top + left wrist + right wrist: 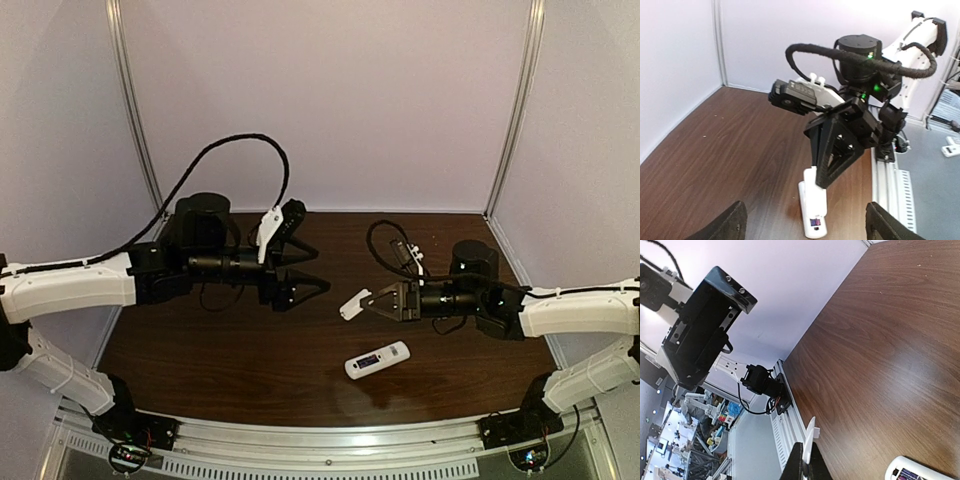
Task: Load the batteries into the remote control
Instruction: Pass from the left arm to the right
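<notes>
The white remote control lies on the brown table near the front, its open compartment showing dark blue-purple batteries. My right gripper is shut on the small white cover piece and holds it above and behind the remote. In the right wrist view the cover sticks out of the closed gripper, and the remote's end shows at the bottom right. My left gripper is open and empty, raised left of the cover. The left wrist view shows the remote, the batteries and the cover.
Purple walls enclose the table at the back and sides. A metal rail runs along the front edge. A black cable loops above the left arm.
</notes>
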Tool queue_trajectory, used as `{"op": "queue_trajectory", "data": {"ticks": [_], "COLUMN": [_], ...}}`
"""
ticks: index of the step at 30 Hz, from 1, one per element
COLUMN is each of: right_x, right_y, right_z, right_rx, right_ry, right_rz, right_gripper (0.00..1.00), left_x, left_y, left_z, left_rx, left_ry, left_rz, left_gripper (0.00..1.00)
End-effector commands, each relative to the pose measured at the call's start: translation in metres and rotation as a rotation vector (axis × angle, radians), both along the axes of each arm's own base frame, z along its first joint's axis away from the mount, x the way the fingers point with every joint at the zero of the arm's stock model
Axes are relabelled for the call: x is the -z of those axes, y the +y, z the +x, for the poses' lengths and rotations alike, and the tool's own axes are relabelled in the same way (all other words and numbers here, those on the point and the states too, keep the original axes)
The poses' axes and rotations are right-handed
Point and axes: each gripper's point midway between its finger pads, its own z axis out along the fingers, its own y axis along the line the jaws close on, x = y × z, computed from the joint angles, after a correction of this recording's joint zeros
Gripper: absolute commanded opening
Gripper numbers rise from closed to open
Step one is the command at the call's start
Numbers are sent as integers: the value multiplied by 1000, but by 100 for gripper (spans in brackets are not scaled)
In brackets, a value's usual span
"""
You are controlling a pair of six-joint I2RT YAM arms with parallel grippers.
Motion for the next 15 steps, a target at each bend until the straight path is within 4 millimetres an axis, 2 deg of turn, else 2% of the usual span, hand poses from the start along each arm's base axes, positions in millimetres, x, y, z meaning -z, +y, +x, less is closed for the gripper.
{"op": "queue_trajectory", "data": {"ticks": [1, 4, 11, 15], "right_x": [-26, -27, -20, -15], "right_y": [-10, -15, -22, -24], "right_z": [12, 13, 11, 11], "right_rx": [120, 146, 172, 176], "right_ry": [64, 89, 158, 170], "right_rz": [182, 228, 312, 324], "right_gripper": [0, 0, 0, 0], "left_x": [29, 47, 57, 58], "left_y": [-1, -15, -37, -51], "left_z": [31, 29, 27, 16], "left_rx": [-230, -236, -247, -172], "left_ry": [-140, -157, -151, -135], "left_rz": [121, 191, 200, 182], "left_gripper": [83, 83, 76, 71]}}
